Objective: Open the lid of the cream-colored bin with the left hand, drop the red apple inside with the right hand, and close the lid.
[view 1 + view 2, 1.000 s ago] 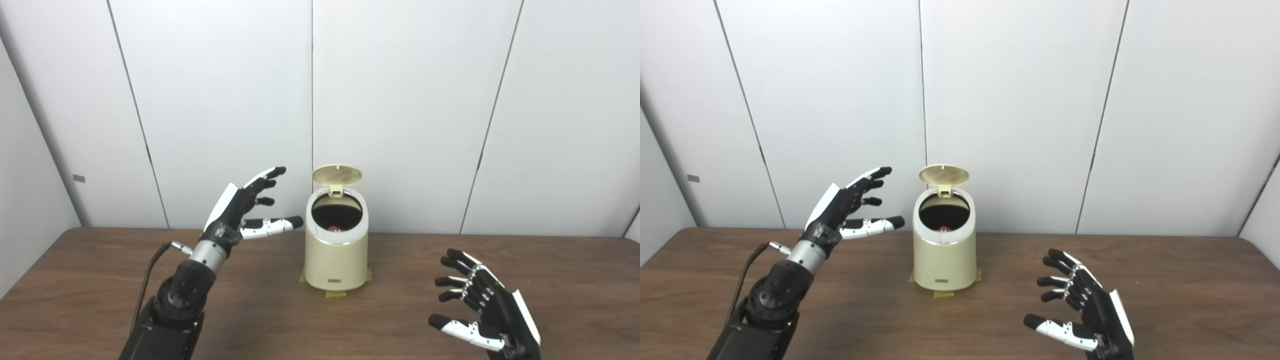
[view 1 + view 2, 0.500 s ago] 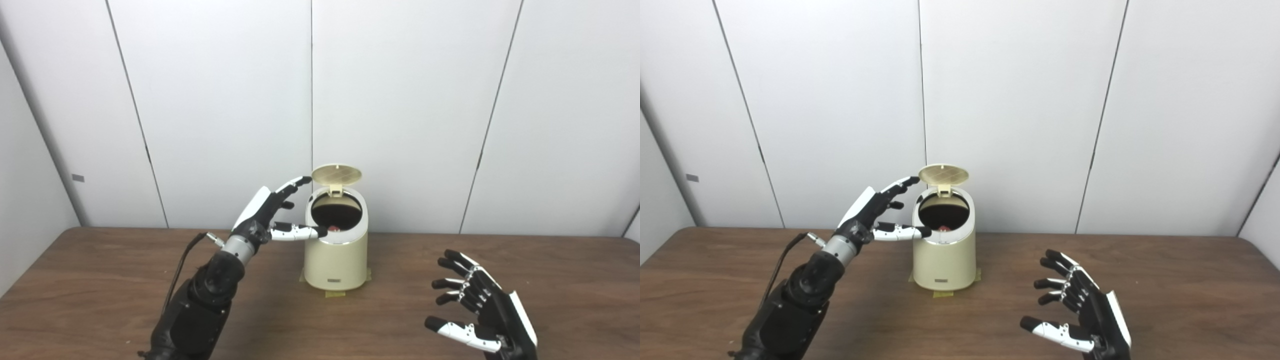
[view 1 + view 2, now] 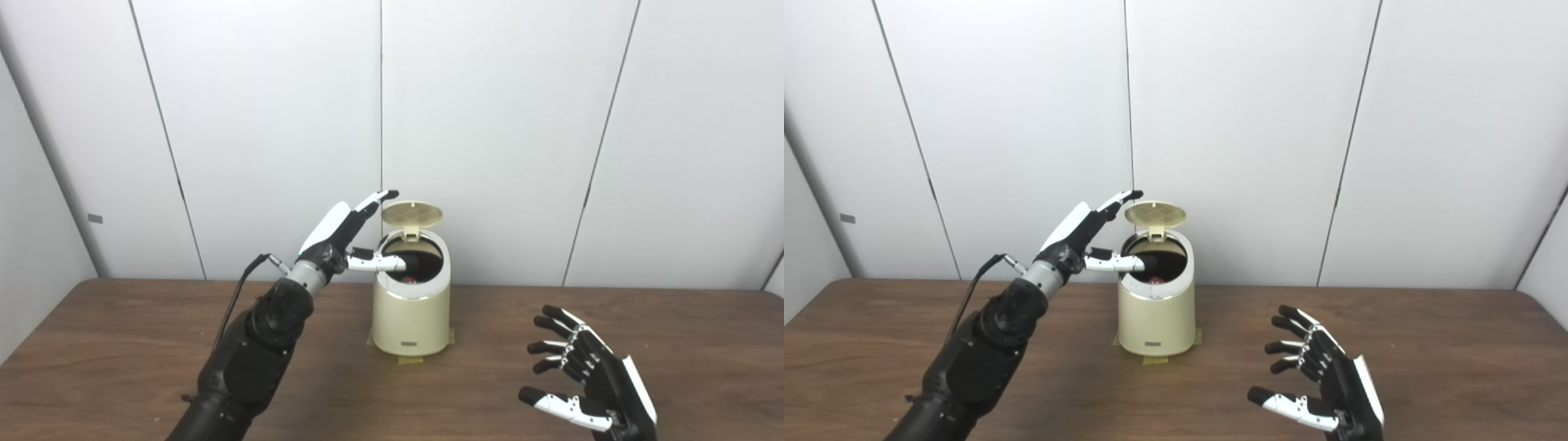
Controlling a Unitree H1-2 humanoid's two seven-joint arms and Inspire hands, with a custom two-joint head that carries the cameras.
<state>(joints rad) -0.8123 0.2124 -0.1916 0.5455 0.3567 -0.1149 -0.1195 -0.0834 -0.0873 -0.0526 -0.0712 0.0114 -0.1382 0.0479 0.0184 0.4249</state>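
Since a second ago the left hand [image 3: 343, 236] has travelled rightward from well clear of the bin to its left flank; its fingers [image 3: 375, 200] now reach up beside the raised lid [image 3: 411, 214], their tips just at the lid's left edge, and the thumb [image 3: 381, 263] pokes across the rim over the dark opening; whether the fingertips actually touch the lid cannot be told; the hand is spread and grips nothing. Meanwhile the right hand [image 3: 1323, 383] has barely shifted; it hovers low over the table [image 3: 122, 349] near the front right, palm turned inward, fingers splayed apart and empty.

Between the two hands the cream-colored bin [image 3: 411, 309] stands upright toward the back of the table, close to the white panelled wall [image 3: 502, 122]; strips of yellowish tape [image 3: 409, 360] show under its base; its round lid is hinged at the rear and stands tipped up, leaving the mouth open; down inside the dark interior a small patch of the red apple [image 3: 409, 280] shows near the front wall; a black cable [image 3: 236, 294] loops from the left wrist down along the forearm.
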